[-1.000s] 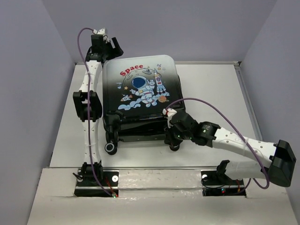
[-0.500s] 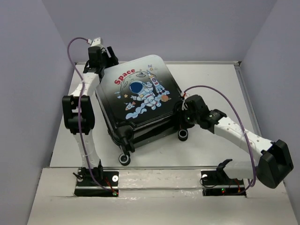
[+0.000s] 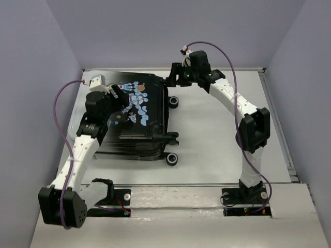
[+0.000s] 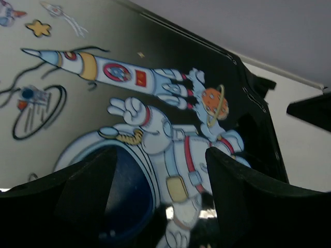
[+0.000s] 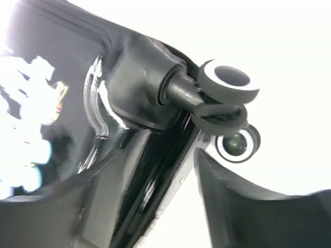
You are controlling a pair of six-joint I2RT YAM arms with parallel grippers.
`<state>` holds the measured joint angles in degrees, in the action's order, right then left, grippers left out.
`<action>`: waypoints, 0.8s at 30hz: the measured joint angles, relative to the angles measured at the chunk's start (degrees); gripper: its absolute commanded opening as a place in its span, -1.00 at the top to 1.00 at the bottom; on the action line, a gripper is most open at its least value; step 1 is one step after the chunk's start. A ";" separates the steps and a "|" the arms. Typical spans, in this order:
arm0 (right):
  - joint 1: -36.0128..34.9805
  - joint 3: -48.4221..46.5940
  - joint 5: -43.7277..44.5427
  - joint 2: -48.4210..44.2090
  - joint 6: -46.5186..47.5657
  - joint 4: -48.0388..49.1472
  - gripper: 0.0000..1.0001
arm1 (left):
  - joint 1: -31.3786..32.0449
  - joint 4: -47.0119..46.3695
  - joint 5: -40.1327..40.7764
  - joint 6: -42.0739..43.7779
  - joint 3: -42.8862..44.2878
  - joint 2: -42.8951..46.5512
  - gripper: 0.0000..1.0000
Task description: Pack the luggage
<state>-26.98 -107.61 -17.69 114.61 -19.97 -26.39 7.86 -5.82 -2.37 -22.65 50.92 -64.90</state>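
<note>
compared with half a second ago, the luggage has turned from a diagonal lie with its wheels toward the near edge to a lie with its wheels pointing right. it now rests on the left part of the worktop, printed shell up and closed. the left hand has left the far-left corner and now sits over the printed shell. the right hand has gone from the near-right wheel to the far-right corner of the case. in the left wrist view, the left hand's fingers stand wide apart, with the astronaut print showing between them. nothing is held, and contact with the shell cannot be determined. in the right wrist view, the right hand's fingers are also apart, straddling the black seam edge of the luggage just below a wheel mount. a bright gap shows between the right-side finger and the seam. two wheels, black with white rims, are visible above that finger.
</note>
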 measured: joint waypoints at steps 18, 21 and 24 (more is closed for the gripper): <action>-14.10 45.53 -9.03 -40.59 9.84 10.73 -0.99 | -5.75 19.93 5.46 1.07 17.05 1.05 -0.85; -13.57 50.07 -12.04 -40.65 13.60 12.33 -0.99 | -6.14 21.70 6.91 1.14 17.55 2.45 -0.87; -13.11 50.47 -13.94 -38.05 15.93 13.05 -0.99 | -7.85 22.29 8.41 1.11 17.79 4.74 -0.87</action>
<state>-40.10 -57.14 -31.64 76.55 -4.03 -13.34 0.01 16.47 6.04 -21.54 68.71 -60.16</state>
